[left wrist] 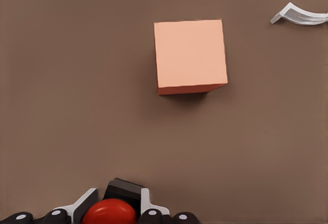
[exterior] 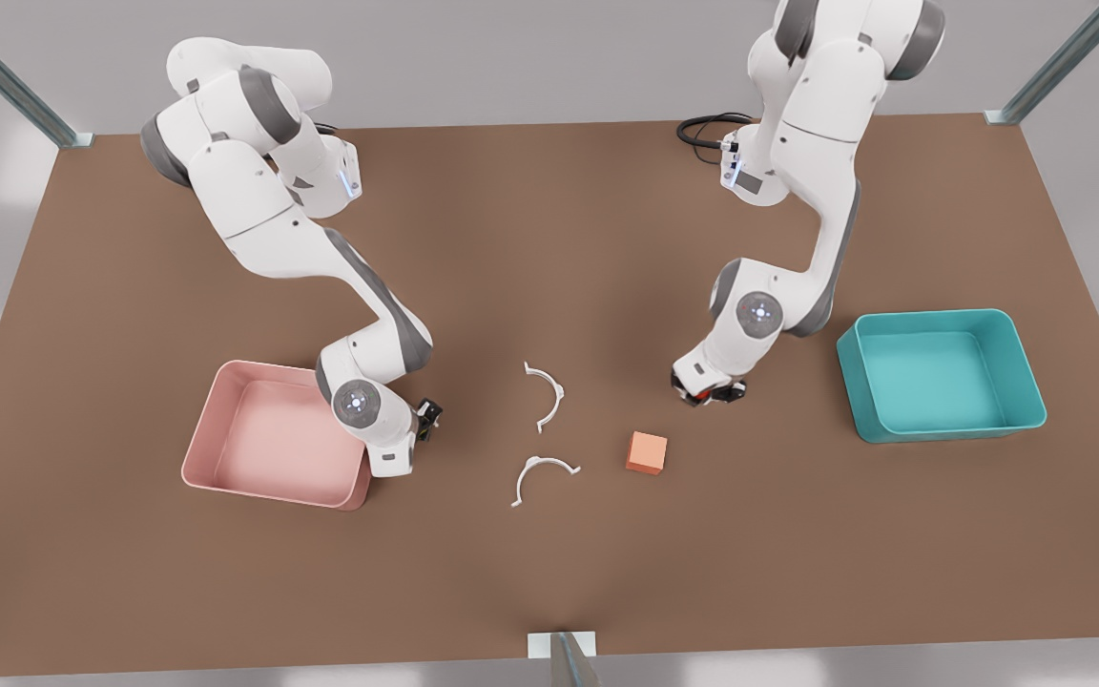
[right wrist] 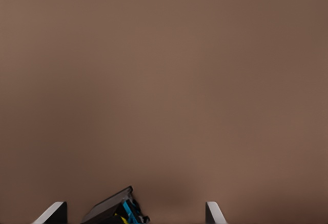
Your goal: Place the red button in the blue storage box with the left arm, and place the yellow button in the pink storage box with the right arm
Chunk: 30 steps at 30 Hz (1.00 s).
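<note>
My left gripper (exterior: 708,391) sits low on the table (exterior: 549,239), right of centre in the front view, and its fingers (left wrist: 87,206) are closed on the red button (left wrist: 109,212), whose dome shows at the bottom edge of my left wrist view. The blue box (exterior: 941,374) lies well apart toward the front view's right, on the far side from the orange cube (exterior: 647,452), so I judge the coming carry runs rightward, away from the cube and the two white clips (exterior: 545,396).

My right gripper (exterior: 427,417) is down just beside the pink box (exterior: 268,437), at its right-hand wall. Its fingers (right wrist: 54,212) stand apart, with a dark, tilted object (right wrist: 117,209) between them; I take it for the yellow button's base, though too little shows to be sure.
</note>
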Each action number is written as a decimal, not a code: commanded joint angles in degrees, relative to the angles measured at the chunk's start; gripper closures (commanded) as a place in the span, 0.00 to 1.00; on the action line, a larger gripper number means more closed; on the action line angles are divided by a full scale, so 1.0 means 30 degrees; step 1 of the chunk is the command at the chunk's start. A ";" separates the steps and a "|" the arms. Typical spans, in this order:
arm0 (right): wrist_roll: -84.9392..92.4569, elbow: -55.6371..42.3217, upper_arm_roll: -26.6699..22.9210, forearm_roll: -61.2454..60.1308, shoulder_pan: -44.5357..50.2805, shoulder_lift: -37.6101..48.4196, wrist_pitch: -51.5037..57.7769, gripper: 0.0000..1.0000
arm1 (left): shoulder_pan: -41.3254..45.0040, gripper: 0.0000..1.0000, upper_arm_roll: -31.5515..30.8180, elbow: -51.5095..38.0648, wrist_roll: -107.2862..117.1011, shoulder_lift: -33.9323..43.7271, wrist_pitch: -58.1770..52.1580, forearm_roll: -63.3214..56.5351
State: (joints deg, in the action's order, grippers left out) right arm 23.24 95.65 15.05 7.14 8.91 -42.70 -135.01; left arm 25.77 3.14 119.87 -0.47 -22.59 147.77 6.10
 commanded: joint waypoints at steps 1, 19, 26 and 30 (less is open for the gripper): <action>0.0369 -0.0009 -0.0009 -0.0038 -0.0012 -0.0004 -0.0260 0.03 | -0.0064 0.53 0.0214 -0.0113 -0.0223 0.0994 -0.2202 0.0046; -0.0802 -0.1327 0.0021 0.0080 -0.0100 0.1370 0.2259 0.66 | -1.4418 0.53 0.0360 -0.2779 -1.9469 0.0030 -0.8298 0.0485; -0.1331 -0.1269 -0.0009 0.0109 -0.1593 0.3570 0.3666 0.67 | -1.4361 0.00 0.0360 -0.2808 -1.9764 -0.0528 -0.8327 0.0836; -0.0011 -0.0976 0.0021 0.0109 -0.3058 0.4039 0.3959 0.67 | -1.3483 0.00 0.0301 -0.3306 -1.4438 0.0965 -0.8474 0.0339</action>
State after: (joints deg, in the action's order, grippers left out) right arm 24.60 92.73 15.15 6.23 0.32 -30.85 -125.33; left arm -15.12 4.09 110.09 -41.05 -20.17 122.78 8.05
